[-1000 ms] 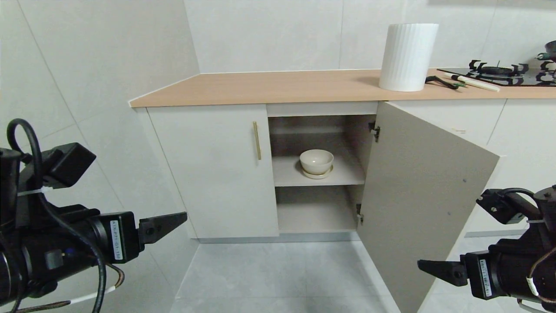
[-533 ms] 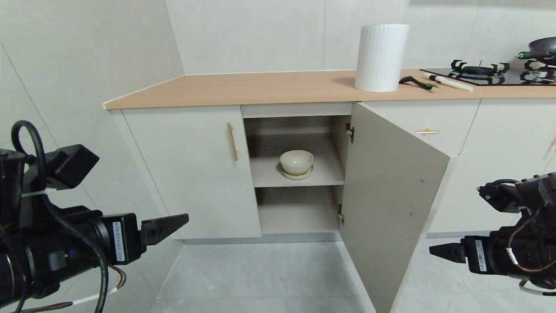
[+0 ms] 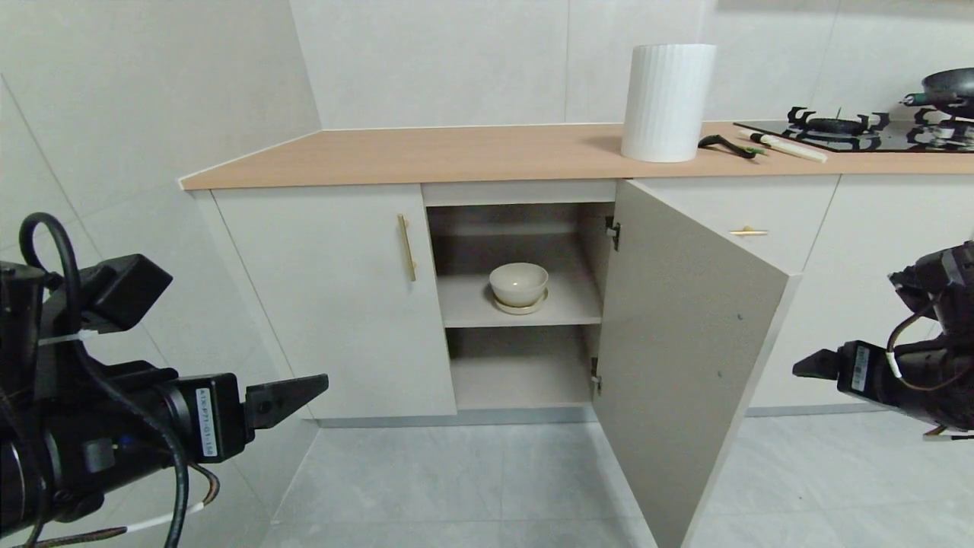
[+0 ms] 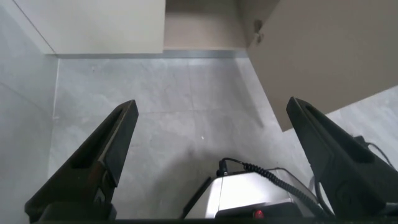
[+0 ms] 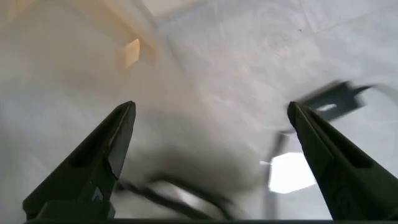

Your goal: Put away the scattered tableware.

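Read all bearings on the head view clock face. Locate bowl (image 3: 518, 283) seated on saucer (image 3: 519, 309) on upper shelf (image 3: 464, 308) of the open cabinet, near centre. Locate two long utensils (image 3: 784, 144) at 2 o'clock on worktop (image 3: 456, 152), just beside white ribbed canister (image 3: 667, 103) and near hob (image 3: 837, 125); treat as probably the tableware not yet stored. Find left gripper (image 3: 304, 390) at 8 o'clock and right gripper (image 3: 813, 367) at 4 o'clock, both with jaws spread wide and holding nothing. Keep right arm off open cabinet door (image 3: 685, 342), standing between that arm and the shelf. Avoid any direct swing toward 9 o'clock: likely to strike the door edge. Avoid wide sweeps near the canister: liable to tip it or push the utensils onto the hob. Expect slip on slender handles under a shallow grip.
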{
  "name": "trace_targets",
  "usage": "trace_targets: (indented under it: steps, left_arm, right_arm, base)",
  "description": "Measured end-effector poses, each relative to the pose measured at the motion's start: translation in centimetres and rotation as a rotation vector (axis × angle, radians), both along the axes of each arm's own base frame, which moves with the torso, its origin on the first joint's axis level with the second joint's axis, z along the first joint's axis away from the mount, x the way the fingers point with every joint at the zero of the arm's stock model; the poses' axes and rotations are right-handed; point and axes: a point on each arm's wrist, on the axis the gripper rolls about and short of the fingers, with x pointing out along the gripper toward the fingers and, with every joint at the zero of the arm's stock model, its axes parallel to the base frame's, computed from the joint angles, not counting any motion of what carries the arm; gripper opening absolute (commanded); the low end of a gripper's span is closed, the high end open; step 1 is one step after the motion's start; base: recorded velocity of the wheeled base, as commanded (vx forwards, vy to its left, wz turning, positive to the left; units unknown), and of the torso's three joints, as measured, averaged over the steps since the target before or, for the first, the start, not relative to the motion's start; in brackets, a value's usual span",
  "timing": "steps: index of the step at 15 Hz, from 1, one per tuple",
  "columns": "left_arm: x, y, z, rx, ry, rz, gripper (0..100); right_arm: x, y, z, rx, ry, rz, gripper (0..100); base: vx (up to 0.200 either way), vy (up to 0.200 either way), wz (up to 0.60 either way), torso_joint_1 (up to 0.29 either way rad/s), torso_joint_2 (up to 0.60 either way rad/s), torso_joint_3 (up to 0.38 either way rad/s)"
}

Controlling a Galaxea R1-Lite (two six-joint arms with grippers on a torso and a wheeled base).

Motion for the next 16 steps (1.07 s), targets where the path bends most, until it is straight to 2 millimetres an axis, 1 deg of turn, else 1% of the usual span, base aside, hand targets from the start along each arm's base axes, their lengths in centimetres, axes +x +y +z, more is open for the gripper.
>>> trace_targets:
  steps: [3,6,8,10,12,14,16]
  left_arm:
    - [0.0,0.0,0.0,0.0,0.001,0.001,100]
    - [0.0,0.0,0.0,0.0,0.001,-0.001,100]
    - [0.0,0.0,0.0,0.0,0.001,-0.001,100]
    - [0.0,0.0,0.0,0.0,0.002,-0.003,100]
    - [0.1,0.0,-0.1,0.002,0.004,-0.001,100]
    - [0.1,-0.1,-0.1,0.001,0.006,0.0,100]
    - [0.2,-0.1,-0.1,0.0,0.007,0.001,100]
  right_arm:
    - [2.2,-0.7,0.3,0.065,-0.087,-0.075,100]
    - [3.7,-1.2,-0.6,0.106,-0.11,-0.131,100]
    - [4.4,-1.0,-1.6,0.117,-0.088,-0.136,100]
    - [5.4,-0.1,-2.7,0.134,-0.075,-0.116,100]
    - [6.0,1.3,-3.6,0.137,-0.064,-0.071,100]
    - [6.4,2.7,-4.3,0.136,-0.049,-0.017,100]
    - [7.0,4.2,-4.4,0.13,-0.056,0.033,100]
  base:
    - [0.0,0.0,0.0,0.0,0.0,0.0]
    - [0.0,0.0,0.0,0.0,0.0,0.0]
    - [0.0,0.0,0.0,0.0,0.0,0.0]
    - [0.0,0.0,0.0,0.0,0.0,0.0]
    - [0.0,0.0,0.0,0.0,0.0,0.0]
    - [0.0,0.0,0.0,0.0,0.0,0.0]
    - [0.0,0.0,0.0,0.0,0.0,0.0]
